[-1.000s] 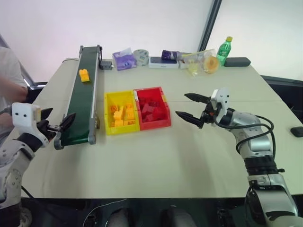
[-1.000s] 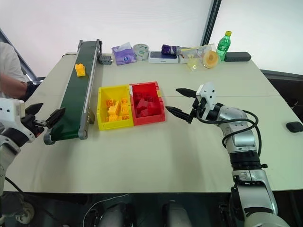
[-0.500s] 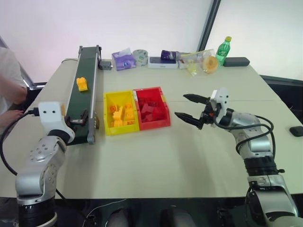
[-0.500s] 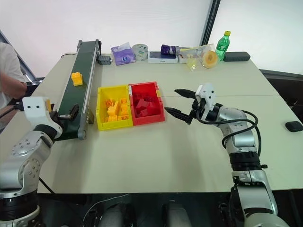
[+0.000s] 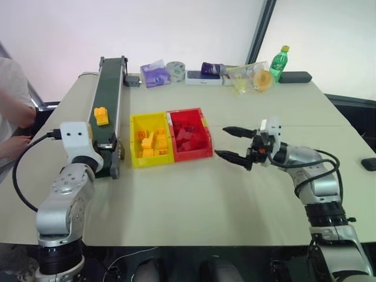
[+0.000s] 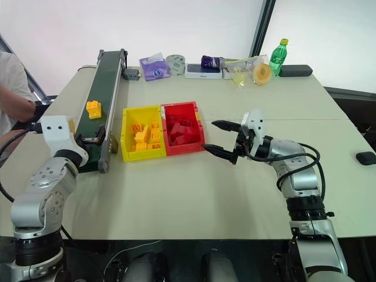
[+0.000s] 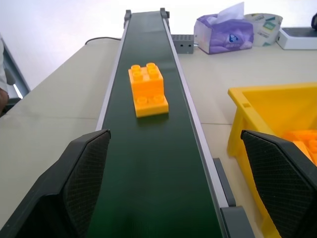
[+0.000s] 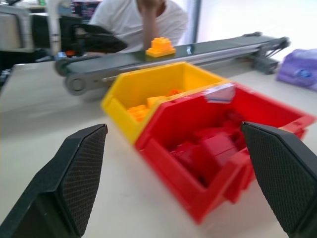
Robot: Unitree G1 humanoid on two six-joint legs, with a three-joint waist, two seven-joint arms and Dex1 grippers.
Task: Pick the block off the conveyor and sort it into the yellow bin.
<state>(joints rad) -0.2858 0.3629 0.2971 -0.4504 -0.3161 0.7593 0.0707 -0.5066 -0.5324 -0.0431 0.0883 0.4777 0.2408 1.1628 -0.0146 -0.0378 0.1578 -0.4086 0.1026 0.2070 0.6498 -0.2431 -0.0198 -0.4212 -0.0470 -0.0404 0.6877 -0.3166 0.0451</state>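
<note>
A yellow-orange studded block (image 5: 101, 115) rides the dark green conveyor (image 5: 109, 88) at the table's left, about midway along the belt. My left gripper (image 7: 178, 191) is level at the belt's near end. It is open, with one finger on each side of the rails and nothing between them, and the block (image 7: 147, 89) lies ahead of it. The yellow bin (image 5: 148, 116) holds several yellow bricks and stands right of the conveyor, touching a red bin (image 5: 185, 110) of red bricks. My right gripper (image 5: 220, 141) hovers open and empty just right of the red bin, pointing at it.
A person (image 5: 12, 108) sits at the table's left edge beside the conveyor. Along the far edge lie a purple tissue pack (image 5: 154, 74), small boxes and bags, and a green bottle (image 5: 278, 63). A black object (image 5: 369, 163) lies at the right edge.
My left arm swung in from the table's left side to the conveyor's near end. The block travelled nearer along the belt. My right gripper drew slightly back and left.
</note>
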